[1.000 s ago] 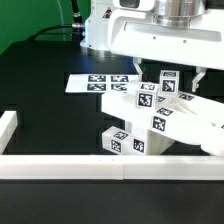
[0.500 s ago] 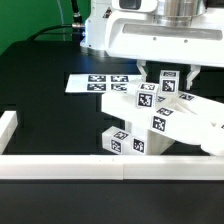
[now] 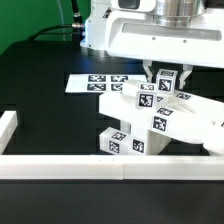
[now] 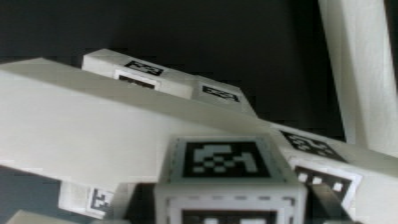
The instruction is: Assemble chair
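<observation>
The chair [image 3: 160, 115] sits half-built near the counter's [image 3: 50, 115] front edge, hard against the rail [image 3: 70, 166], its stacked panels leaning — any sideways pull could topple the stack or scrape it along that rail. The claw [image 3: 166, 78] is clenched on a tagged block [image 3: 166, 82] at the chair's top; a shallow grip might slip. Open room lies all across the table left of the chair — little elsewhere.

A black table [image 3: 40, 75] bordered by a low white rail [image 3: 60, 165], green wall [image 3: 30, 15] behind.
</observation>
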`<state>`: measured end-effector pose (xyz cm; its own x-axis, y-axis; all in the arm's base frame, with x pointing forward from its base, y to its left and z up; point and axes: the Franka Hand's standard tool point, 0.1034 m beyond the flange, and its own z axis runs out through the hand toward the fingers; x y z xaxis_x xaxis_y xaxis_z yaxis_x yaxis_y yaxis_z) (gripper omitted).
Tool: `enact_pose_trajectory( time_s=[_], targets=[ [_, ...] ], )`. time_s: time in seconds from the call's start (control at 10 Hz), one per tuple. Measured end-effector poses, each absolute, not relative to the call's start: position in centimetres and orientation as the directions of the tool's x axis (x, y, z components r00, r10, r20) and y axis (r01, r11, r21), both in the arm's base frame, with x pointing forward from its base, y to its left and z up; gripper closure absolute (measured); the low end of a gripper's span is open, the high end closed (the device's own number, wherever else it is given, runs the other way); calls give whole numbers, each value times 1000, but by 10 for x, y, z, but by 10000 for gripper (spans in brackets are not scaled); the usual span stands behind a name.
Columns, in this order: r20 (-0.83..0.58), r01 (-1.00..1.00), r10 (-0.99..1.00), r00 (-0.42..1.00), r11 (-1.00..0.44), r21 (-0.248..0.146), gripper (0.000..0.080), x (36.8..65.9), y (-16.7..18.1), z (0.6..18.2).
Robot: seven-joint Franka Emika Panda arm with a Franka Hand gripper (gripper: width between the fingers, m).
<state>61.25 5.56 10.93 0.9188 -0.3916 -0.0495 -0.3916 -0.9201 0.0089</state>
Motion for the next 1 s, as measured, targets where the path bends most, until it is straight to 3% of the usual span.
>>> enact_pose_trajectory(
  time_s=[0.3, 1.0],
  targets=[
    [-47, -612, -612, 790, -791, 19, 530, 612, 56, 109],
    [-36, -891, -892, 451, -453, 37, 528, 612, 58, 109]
  ],
)
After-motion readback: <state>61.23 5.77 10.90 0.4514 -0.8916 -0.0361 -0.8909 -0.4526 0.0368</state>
